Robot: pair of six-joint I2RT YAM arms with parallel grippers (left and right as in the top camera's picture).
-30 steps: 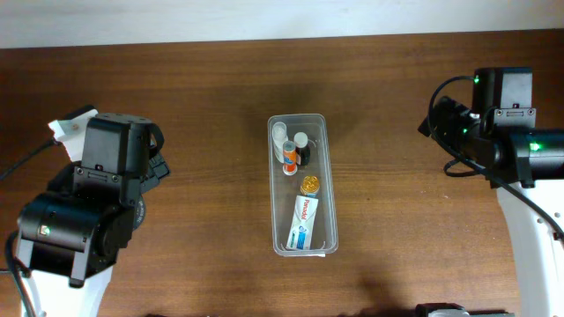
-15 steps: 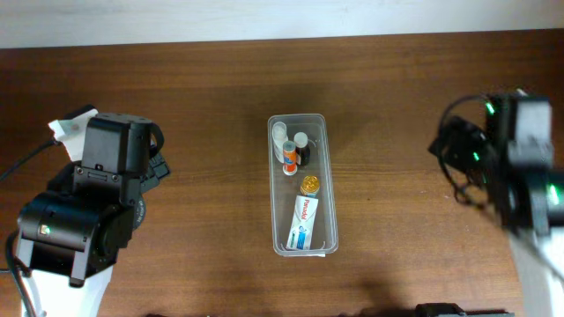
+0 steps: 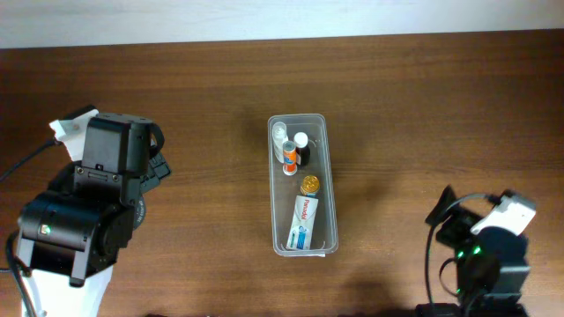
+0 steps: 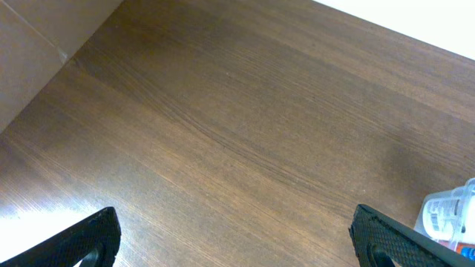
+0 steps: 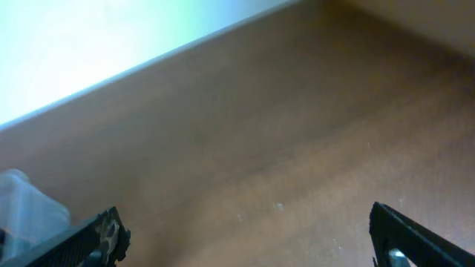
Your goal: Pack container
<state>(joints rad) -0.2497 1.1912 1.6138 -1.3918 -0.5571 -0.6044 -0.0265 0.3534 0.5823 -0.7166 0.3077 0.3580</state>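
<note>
1. Left gripper (image 4: 241, 241): jaws spread wide with nothing between them. Only the dark fingertips (image 4: 89, 239) show, at the two bottom corners of the left wrist view.
2. Under it is the bare brown table (image 4: 223, 111). A clear labelled piece (image 4: 449, 215) pokes in at the right edge; cannot tell which thing it is.
3. Right gripper (image 5: 252, 241): jaws also wide and empty, with the tips at both bottom corners. This view is blurred.
4. Under it is table again. A clear blur (image 5: 26, 208) sits at the lower left edge, too soft to name. The pale wall (image 5: 74, 44) fills the upper left.
5. Overhead: left arm (image 3: 88, 211) is at the table's left side and right arm (image 3: 485, 260) at the lower right. Both are well apart from the container.
6. Container (image 3: 297, 117): mid-table, upright with its top open, long side running from the near edge toward the far edge.
7. Far end inside: one white bottle. Just nearer are an orange bottle (image 3: 289, 158) and a dark bottle (image 3: 305, 157) close beside it.
8. Middle inside: jar (image 3: 309, 185) with an orange lid.
9. Near end inside: white box (image 3: 302, 224) with blue print, lying flat and lengthwise, just nearer than the jar.
</note>
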